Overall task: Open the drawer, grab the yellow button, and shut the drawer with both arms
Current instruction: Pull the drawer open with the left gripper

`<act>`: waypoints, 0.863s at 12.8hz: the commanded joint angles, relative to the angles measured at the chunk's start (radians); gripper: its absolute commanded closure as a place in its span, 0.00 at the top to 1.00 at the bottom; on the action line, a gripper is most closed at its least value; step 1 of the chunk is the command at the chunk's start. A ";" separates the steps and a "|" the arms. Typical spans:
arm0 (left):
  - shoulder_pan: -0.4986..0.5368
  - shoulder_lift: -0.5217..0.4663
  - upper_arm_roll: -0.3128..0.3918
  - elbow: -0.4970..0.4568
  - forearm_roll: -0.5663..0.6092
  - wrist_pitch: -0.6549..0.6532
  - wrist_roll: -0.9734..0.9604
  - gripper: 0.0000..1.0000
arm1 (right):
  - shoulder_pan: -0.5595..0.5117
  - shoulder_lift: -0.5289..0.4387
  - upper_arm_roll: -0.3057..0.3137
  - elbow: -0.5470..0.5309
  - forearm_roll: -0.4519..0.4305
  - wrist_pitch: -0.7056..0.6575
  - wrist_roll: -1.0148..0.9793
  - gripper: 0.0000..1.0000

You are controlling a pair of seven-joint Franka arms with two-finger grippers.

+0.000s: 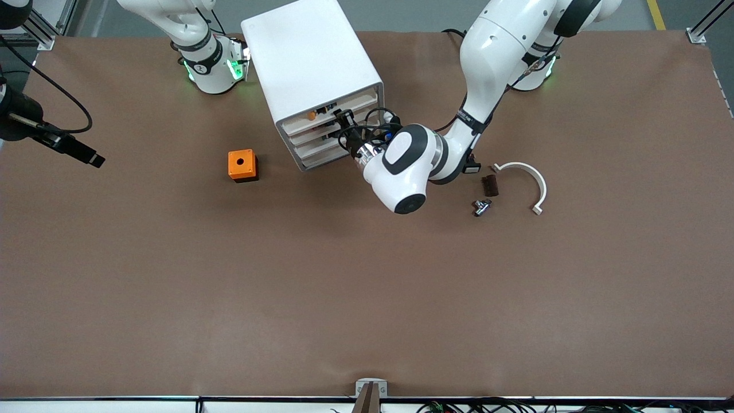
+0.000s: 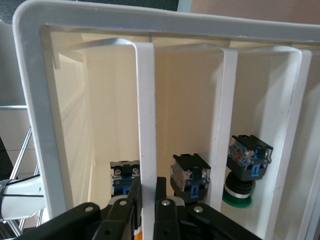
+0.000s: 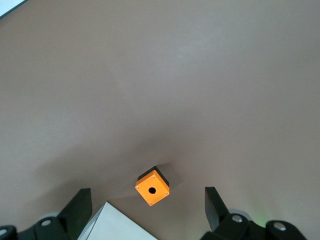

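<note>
Cabinet (image 1: 312, 69), white and boxy, stands on the brown counter (image 1: 367, 287) near the robots' bases, its four drawer fronts turned toward the front camera and slightly toward the left arm's end. Top drawer (image 1: 330, 113) is still pushed in; an orange-capped button (image 1: 311, 115) shows inside it.

Left tool (image 1: 346, 121) is at the top drawer's front, the arm reaching in from its base at the left arm's end. In the left wrist view the left tool (image 2: 148, 200) has its black fingers (image 2: 161, 197) close together on either side of the drawer's white front edge (image 2: 146, 125), clamped on it. Same view looks into the stacked drawers: black-and-blue button bodies lie in three of them, one (image 2: 122, 176) in the top drawer just beside the fingers, one (image 2: 190, 175) in the next, and one with a green cap (image 2: 245, 167) in the third.

Right tool (image 3: 147, 212) hangs high over the counter, fingers wide apart and holding nothing; the right arm waits. Its wrist view looks down on an orange cube (image 3: 152, 187) with a round hole, and a corner of the cabinet (image 3: 117, 225).

Orange cube (image 1: 242, 164) sits on the counter beside the cabinet, toward the right arm's end. Toward the left arm's end lie a white curved piece (image 1: 539, 178), a small dark block (image 1: 489, 185) and a small metal part (image 1: 481, 206).
</note>
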 commanded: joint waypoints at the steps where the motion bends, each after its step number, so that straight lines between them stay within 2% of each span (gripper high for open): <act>1: 0.058 -0.004 0.023 0.014 -0.017 -0.003 -0.003 0.00 | 0.010 0.004 0.003 -0.003 0.022 -0.002 0.062 1.00; 5: 0.083 -0.004 0.100 0.061 -0.015 0.000 0.036 0.01 | 0.052 0.017 0.005 -0.001 0.032 0.007 0.177 1.00; 7: 0.118 -0.006 0.103 0.066 -0.013 0.010 0.081 0.02 | 0.061 0.023 0.005 0.002 0.066 0.006 0.217 1.00; 8: 0.132 -0.007 0.103 0.066 -0.015 0.015 0.093 0.08 | 0.081 0.026 0.005 0.003 0.066 0.006 0.246 1.00; 9: 0.140 -0.007 0.103 0.066 -0.015 0.015 0.101 0.26 | 0.099 0.026 0.005 0.005 0.066 0.006 0.277 1.00; 10: 0.138 -0.009 0.106 0.066 -0.013 0.015 0.101 0.63 | 0.121 0.026 0.005 0.005 0.066 0.007 0.318 1.00; 11: 0.138 -0.010 0.121 0.068 -0.013 0.015 0.099 0.85 | 0.150 0.026 0.005 0.005 0.065 0.009 0.367 1.00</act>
